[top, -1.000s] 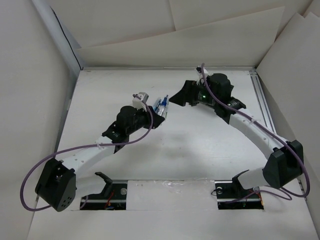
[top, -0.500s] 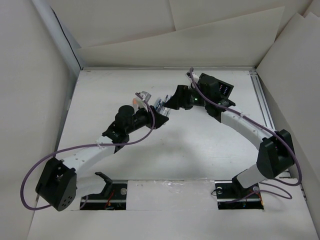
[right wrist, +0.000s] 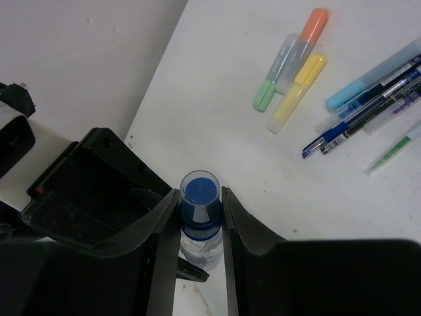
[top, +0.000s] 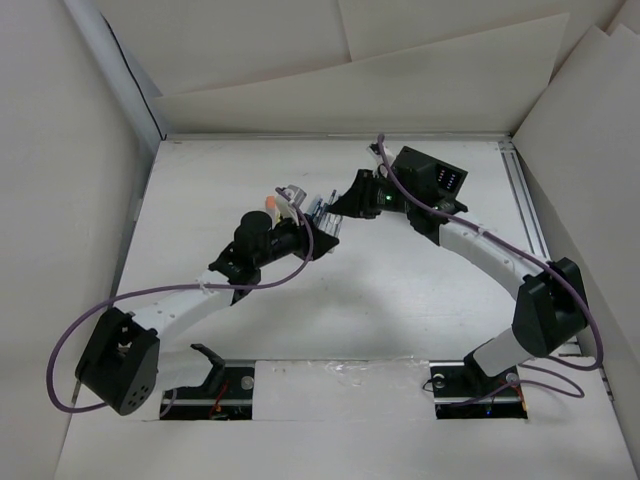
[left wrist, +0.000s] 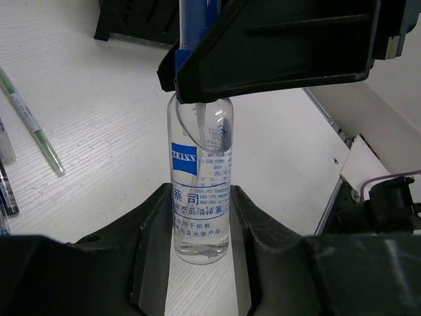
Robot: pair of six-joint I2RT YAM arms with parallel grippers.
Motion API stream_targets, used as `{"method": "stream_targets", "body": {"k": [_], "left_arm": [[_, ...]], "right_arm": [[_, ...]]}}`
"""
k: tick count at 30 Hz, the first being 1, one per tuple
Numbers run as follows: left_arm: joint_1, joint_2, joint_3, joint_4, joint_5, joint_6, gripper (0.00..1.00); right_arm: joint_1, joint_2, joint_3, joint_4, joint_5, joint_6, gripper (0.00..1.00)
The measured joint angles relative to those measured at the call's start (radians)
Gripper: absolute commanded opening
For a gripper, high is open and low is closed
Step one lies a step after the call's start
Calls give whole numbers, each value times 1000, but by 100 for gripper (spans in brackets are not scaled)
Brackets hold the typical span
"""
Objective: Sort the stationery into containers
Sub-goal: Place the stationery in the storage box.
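Reaches in from 7 o'clock with left gripper (left wrist: 200,220) pinching clear bottle (left wrist: 200,164); meets it from 4 o'clock with right gripper (right wrist: 199,214) clamped on blue cap (right wrist: 199,191); shows highlighters (right wrist: 293,66) and pens (right wrist: 368,112) loose on table at 1 o'clock of cap

**White table boxed in by pale boards**

A white table (top: 400,300) filled the middle of the top view. A plain panel (top: 50,200) stood along the left, and overlapping boards (top: 400,70) leaned across the top and upper right. A metal post (top: 115,75) ran down the upper left. A rail (top: 527,215) edged the table's right side. Light was even, shadows soft.
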State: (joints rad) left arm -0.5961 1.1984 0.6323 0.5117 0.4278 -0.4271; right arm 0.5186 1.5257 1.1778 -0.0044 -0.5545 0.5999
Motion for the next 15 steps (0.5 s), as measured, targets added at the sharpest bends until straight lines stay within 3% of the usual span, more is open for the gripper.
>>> {"method": "stream_targets", "body": {"k": [2, 3, 6, 7, 11, 15], "left_arm": [[0, 7, 0, 11, 2, 0, 17], [0, 11, 0, 17, 2, -1, 32], [0, 23, 0, 35, 2, -8, 51], [0, 23, 0, 38, 0, -13, 62], [0, 23, 0, 51, -21, -28, 73], [0, 2, -4, 53, -72, -41, 75]], "right_arm": [[0, 0, 0, 5, 11, 0, 6], [0, -1, 0, 5, 19, 0, 5], [0, -7, 0, 3, 50, -3, 3], [0, -10, 0, 3, 64, -6, 3], [-42, -15, 0, 4, 119, -9, 2], [-141, -14, 11, -3, 172, -8, 2]]}}
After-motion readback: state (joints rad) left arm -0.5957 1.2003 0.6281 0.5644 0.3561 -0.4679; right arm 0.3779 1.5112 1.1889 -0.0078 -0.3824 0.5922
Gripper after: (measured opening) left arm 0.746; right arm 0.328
